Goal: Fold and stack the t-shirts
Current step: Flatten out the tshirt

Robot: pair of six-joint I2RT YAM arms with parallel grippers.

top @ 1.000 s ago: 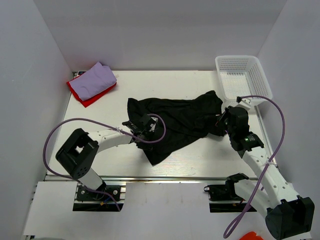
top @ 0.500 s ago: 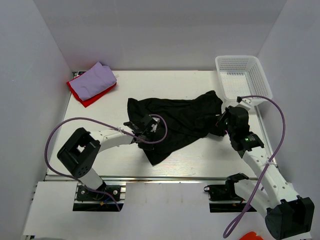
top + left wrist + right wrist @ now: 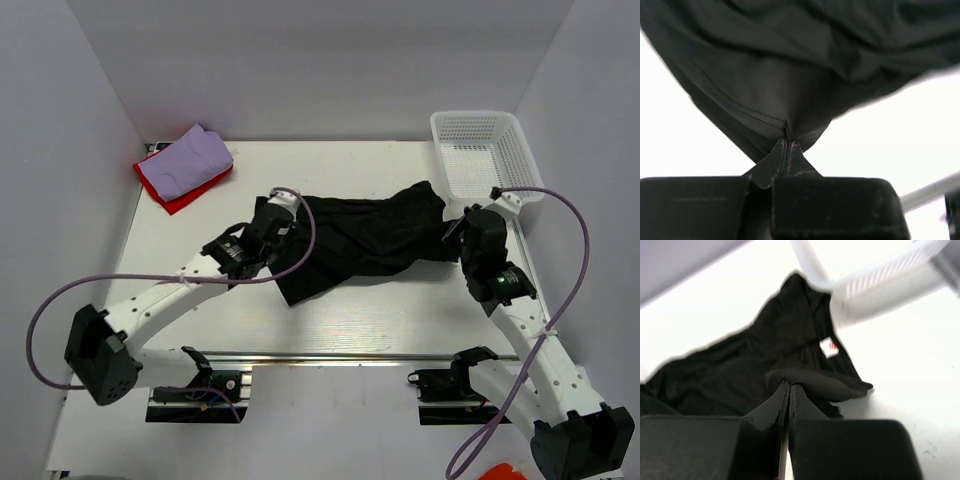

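Observation:
The black t-shirt point(image 3: 360, 240) lies crumpled across the middle of the table. My left gripper point(image 3: 268, 222) is shut on its left hem, and the cloth point(image 3: 790, 90) hangs from the closed tips point(image 3: 787, 142). My right gripper point(image 3: 462, 232) is shut on a fold at the shirt's right end point(image 3: 805, 380), near a white label. The lavender t-shirt point(image 3: 190, 160) lies folded on the red t-shirt point(image 3: 178, 192) at the back left corner.
A white mesh basket point(image 3: 485, 155) stands at the back right, just beyond the right gripper; its wall point(image 3: 890, 285) shows close in the right wrist view. White walls enclose the table on three sides. Purple cables loop from both arms.
The left gripper closed on the shirt's left edge and lifted it up and toward the back. The shirt's lower left flap moved with it. The right gripper shifted slightly right.

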